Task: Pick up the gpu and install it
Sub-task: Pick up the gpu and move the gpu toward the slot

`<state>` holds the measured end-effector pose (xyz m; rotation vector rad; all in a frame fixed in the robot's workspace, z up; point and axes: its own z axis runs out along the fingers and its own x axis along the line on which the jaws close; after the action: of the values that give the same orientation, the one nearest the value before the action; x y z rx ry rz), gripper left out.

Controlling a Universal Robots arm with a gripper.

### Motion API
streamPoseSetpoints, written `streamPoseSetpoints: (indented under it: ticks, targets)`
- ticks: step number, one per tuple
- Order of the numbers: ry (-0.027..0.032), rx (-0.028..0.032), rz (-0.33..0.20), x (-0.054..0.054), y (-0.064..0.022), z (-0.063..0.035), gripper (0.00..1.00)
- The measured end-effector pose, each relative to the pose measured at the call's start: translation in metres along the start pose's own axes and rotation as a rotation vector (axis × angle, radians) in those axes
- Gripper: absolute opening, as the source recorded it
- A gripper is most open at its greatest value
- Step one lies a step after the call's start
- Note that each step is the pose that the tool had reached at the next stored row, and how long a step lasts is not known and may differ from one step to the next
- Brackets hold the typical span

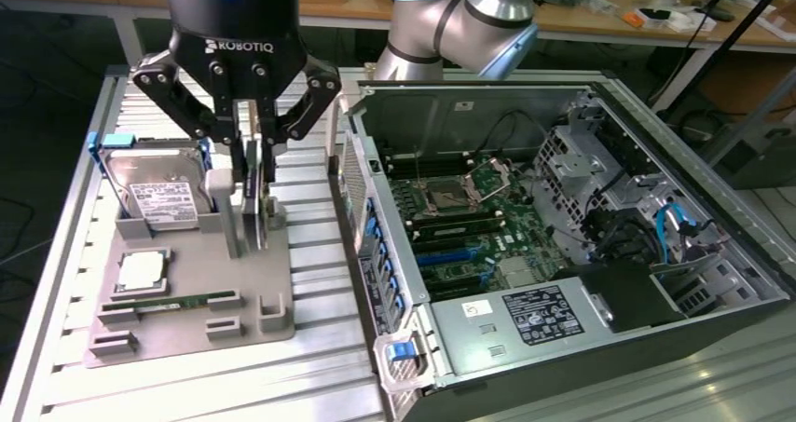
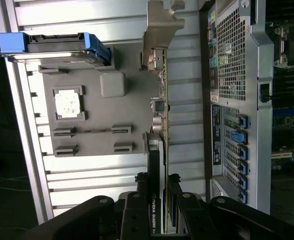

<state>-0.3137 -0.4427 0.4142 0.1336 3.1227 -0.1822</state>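
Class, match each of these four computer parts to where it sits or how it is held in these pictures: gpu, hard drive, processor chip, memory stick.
Column 1
1. gpu
2. hard drive
3. processor chip
4. memory stick

Column 2
A. lying flat on the grey tray, silvery top up
B. green strip lying flat along the tray's near edge
C. edge-on, clamped by the gripper
D. standing in the tray, white label showing

Pairs: 1-C, 2-D, 3-A, 4-B
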Motion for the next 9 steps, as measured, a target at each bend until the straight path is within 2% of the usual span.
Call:
streamPoseSetpoints:
  ticks: [5,9]
  targets:
    - [-0.0009,0.0113,0.0,0.0,-0.0011,-0.0098,0.27]
    - [-0.0012,0.0132,0.0,0.0,-0.0021,-0.0176,0.27]
